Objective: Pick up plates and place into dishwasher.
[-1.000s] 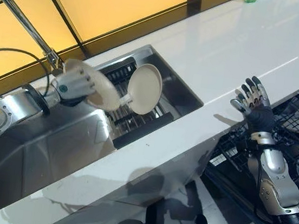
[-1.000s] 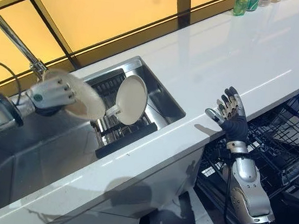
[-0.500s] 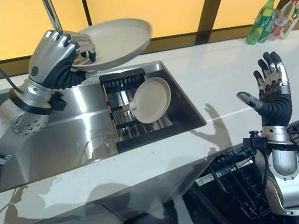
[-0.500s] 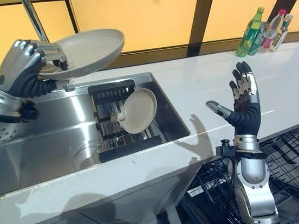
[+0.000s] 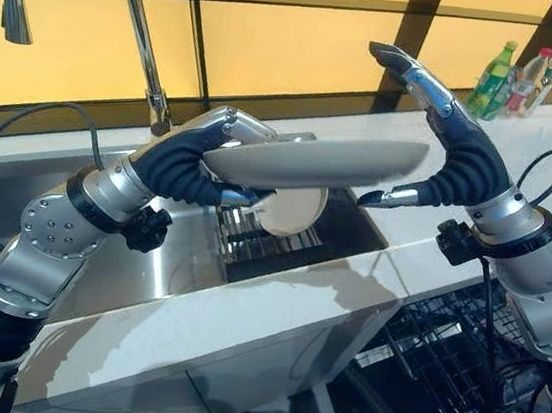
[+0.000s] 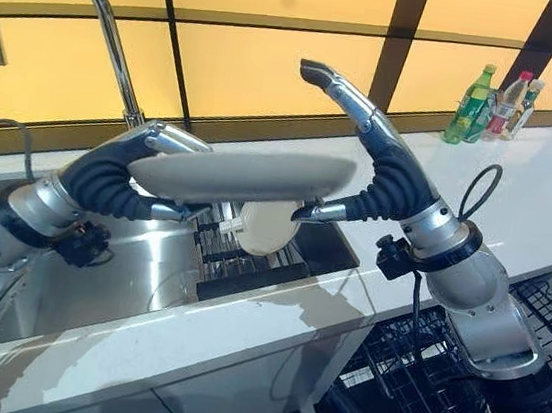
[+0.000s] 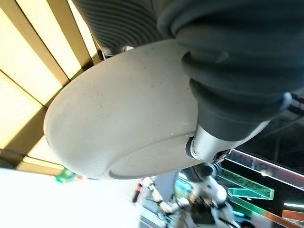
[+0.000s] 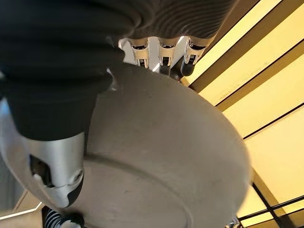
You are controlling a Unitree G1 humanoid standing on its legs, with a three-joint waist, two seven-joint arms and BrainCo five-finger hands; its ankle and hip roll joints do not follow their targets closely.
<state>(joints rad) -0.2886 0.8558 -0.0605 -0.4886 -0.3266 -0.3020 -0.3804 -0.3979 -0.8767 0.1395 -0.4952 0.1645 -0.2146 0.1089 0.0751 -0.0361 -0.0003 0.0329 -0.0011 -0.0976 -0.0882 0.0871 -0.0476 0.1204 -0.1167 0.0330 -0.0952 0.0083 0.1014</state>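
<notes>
A grey-white plate (image 5: 312, 161) hangs level above the sink (image 5: 174, 255). My left hand (image 5: 185, 165) grips its left rim, fingers curled over the top and thumb below. My right hand (image 5: 463, 164) is open at the plate's right rim, its fingers stretched out well above the plate and its thumb (image 5: 388, 195) just under the edge. The right wrist view shows the plate's underside (image 8: 166, 156) close against that hand. A second plate (image 5: 291, 208) stands on edge in the dark rack inside the sink.
A tall curved faucet (image 5: 138, 18) rises behind the sink. The white counter (image 5: 244, 303) runs along the front. The dishwasher's black wire rack (image 5: 439, 358) lies pulled out at lower right. Several bottles (image 5: 518, 80) stand at the counter's far right.
The camera has shifted. My left hand has carried the plate rightward and levelled it over the sink. My right hand has come in from the right to the plate's rim.
</notes>
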